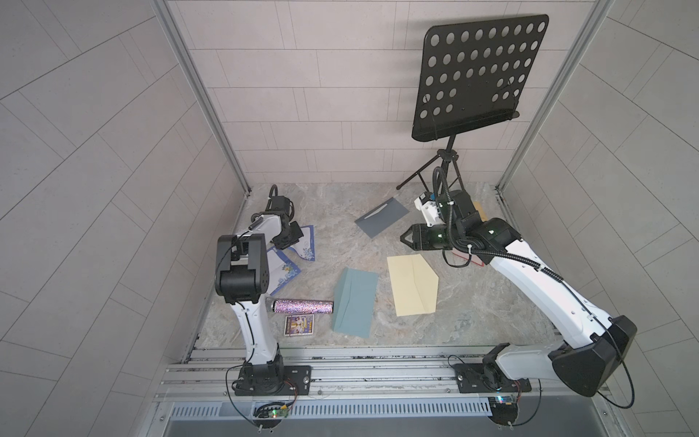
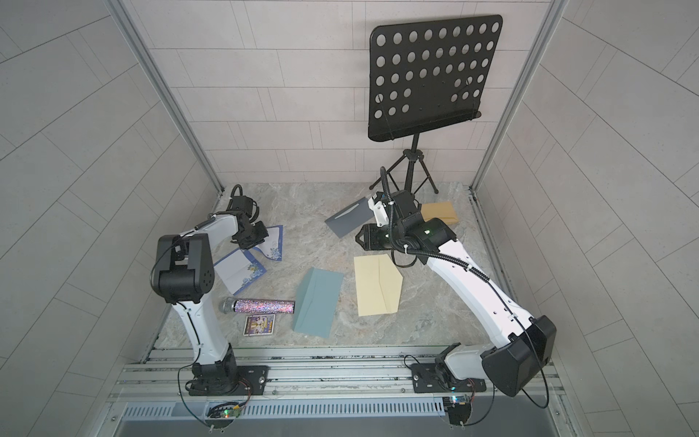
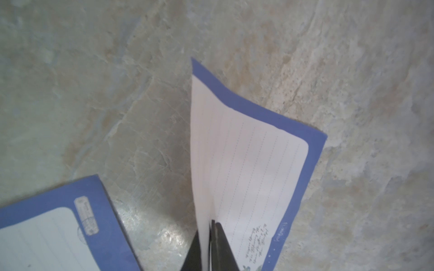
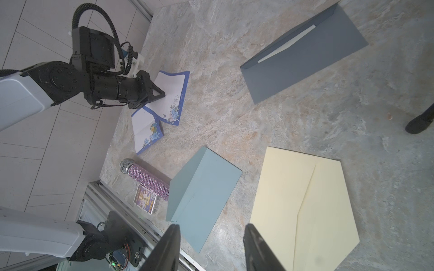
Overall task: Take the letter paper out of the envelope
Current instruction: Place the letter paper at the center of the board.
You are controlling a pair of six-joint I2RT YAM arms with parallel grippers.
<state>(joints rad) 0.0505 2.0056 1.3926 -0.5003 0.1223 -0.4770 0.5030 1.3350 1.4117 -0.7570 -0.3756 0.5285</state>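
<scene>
Tiled enclosure on three sides, marble tabletop (image 1: pixel 340 242) lower centre; music stand (image 1: pixel 480 75) upper right, feet partly masked by right arm. Right gripper (image 1: pixel 405 237) centre right, jaws moderately apart, empty; judged parked clear of the work. Cream envelope (image 1: pixel 412 283), teal envelope (image 1: pixel 355 302), grey envelope (image 1: pixel 382 217) spread mid-frame, flaps open; pale slip showing at grey mouth, contents of the others not visible. Letter paper (image 3: pixel 246 164) outside any envelope, left of frame, mostly face up, one side bent up between near-closed jaws of left gripper (image 3: pixel 207 228); apparently pinched, probably for setting down beside second sheet (image 3: pixel 47 234). Microphone (image 1: pixel 302 305) and small card (image 1: pixel 299 324) lower left; print illegible.
</scene>
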